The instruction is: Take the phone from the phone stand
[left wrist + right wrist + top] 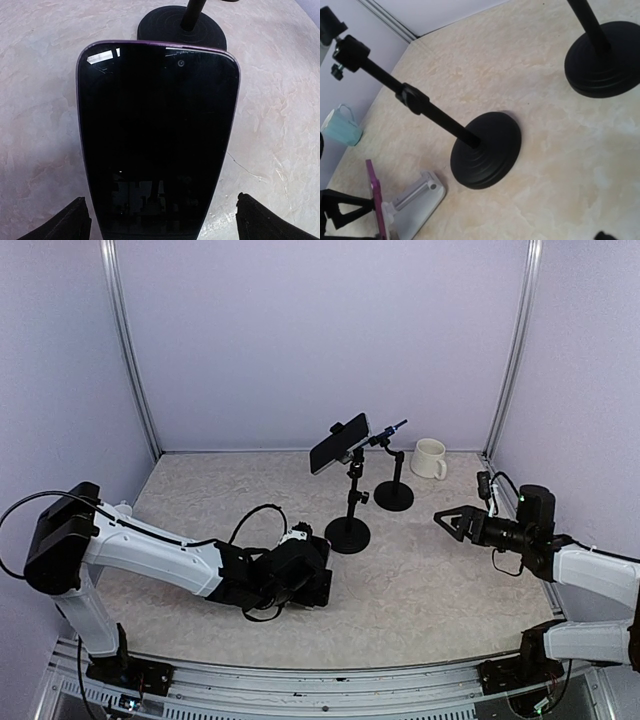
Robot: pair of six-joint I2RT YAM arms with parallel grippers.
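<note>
A phone with a purple rim and a dark screen (157, 135) leans upright on a small white phone stand (415, 197). It shows edge-on in the right wrist view (374, 197). My left gripper (162, 220) is low on the table, open, one finger (75, 222) on each side of the phone's lower end without closing on it. From above, the left gripper (298, 562) hides this phone. My right gripper (447, 520) is open and empty, held above the table to the right. A second dark phone (338, 443) is clamped on top of a tall black stand (348, 530).
A second black pole stand (393, 493) with a bluish item on top stands behind the first, and its base shows in the right wrist view (602, 57). A white mug (429, 458) sits at the back right. Purple walls enclose the table.
</note>
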